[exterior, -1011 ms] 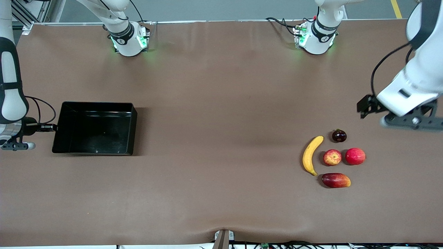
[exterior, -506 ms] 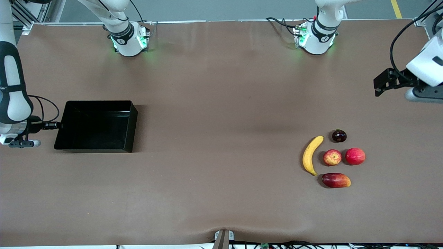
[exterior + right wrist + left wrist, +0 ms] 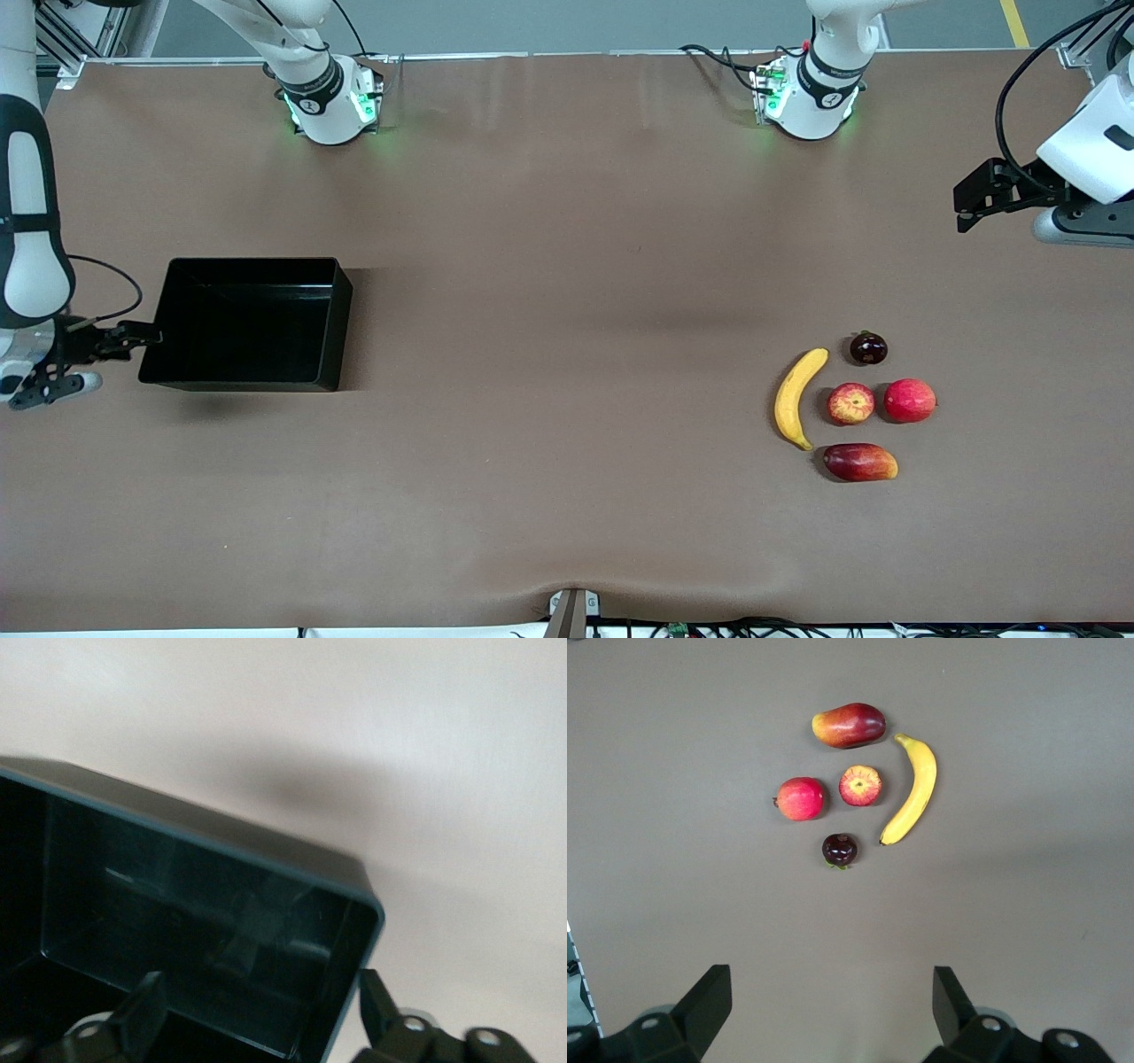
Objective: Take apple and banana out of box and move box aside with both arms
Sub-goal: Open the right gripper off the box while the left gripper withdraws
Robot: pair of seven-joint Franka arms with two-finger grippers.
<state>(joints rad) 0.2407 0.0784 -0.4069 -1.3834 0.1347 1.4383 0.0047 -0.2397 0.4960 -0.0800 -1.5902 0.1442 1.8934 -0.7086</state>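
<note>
My right gripper [image 3: 133, 338] has let go of the box [image 3: 332, 323] (fingers spread at its wall); my left gripper [image 3: 972, 193], parted, hangs well apart from the banana [image 3: 795, 396].

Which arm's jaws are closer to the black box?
Right. The right gripper is at the black box wall; the left gripper hangs above the table's other end.

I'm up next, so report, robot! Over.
Left gripper open over brown table. Right gripper at edge of glossy black plastic bin. Long yellow banana, red streaked apple untouched. Nothing blocking.
</note>
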